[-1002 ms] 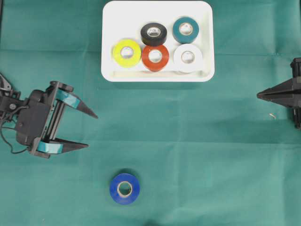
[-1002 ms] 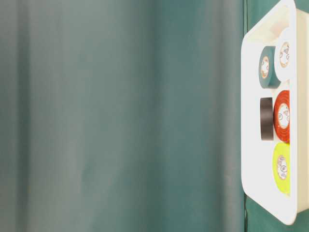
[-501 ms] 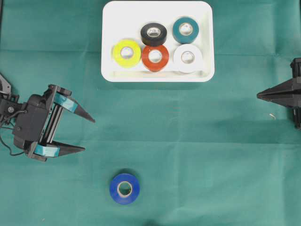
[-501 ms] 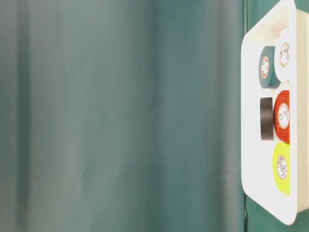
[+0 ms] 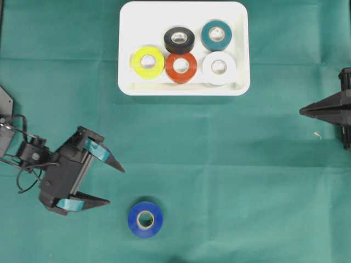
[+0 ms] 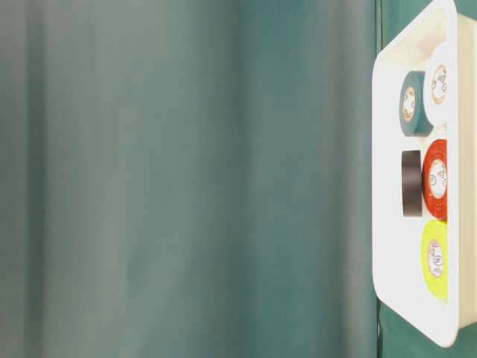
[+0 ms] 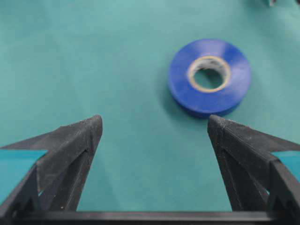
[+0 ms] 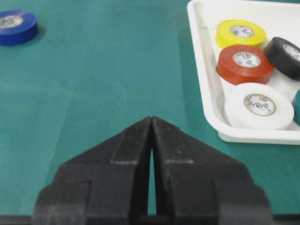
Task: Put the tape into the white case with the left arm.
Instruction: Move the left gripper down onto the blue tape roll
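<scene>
A green cloth (image 5: pixel 219 164) covers the table, where one blue tape (image 5: pixel 145 219) lies flat near the left gripper (image 5: pixel 108 183), its jaws wide, while the right gripper (image 5: pixel 303 111) sits pinched closed, and beyond, the white case (image 5: pixel 131 22) holds five rolls.

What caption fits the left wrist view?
Open left gripper fingers face the blue tape roll on green cloth.
</scene>
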`<state>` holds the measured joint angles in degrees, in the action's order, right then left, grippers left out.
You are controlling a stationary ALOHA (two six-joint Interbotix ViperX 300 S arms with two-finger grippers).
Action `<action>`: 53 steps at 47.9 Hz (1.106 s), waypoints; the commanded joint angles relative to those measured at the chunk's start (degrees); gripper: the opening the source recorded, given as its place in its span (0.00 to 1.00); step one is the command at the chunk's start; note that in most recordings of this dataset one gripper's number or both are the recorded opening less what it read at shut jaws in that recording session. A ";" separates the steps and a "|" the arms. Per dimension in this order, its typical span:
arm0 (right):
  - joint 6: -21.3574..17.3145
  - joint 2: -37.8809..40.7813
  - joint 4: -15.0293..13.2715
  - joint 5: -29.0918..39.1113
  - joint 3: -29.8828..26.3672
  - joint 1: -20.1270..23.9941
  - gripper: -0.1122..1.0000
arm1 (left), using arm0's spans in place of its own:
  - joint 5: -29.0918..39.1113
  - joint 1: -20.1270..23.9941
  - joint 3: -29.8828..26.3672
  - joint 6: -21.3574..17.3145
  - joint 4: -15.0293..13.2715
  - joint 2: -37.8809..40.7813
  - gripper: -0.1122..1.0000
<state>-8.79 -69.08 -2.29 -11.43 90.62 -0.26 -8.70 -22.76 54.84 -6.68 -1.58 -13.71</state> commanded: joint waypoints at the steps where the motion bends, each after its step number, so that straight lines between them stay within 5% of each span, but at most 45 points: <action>1: 0.00 0.35 0.00 -0.26 -0.70 -0.09 0.02 | 0.18 -1.05 -2.64 1.14 -0.09 1.58 0.99; 13: 0.00 0.44 0.00 -0.26 -0.53 -0.09 0.02 | 0.26 -1.32 -7.03 4.57 -0.09 8.35 0.99; 53: 0.00 0.35 0.00 -0.26 0.53 -0.09 0.02 | 5.71 1.23 -17.31 4.66 -0.09 20.21 0.99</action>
<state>-8.79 -69.08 -2.29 -11.43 91.76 -0.26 -2.81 -21.45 38.85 -2.02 -1.58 7.21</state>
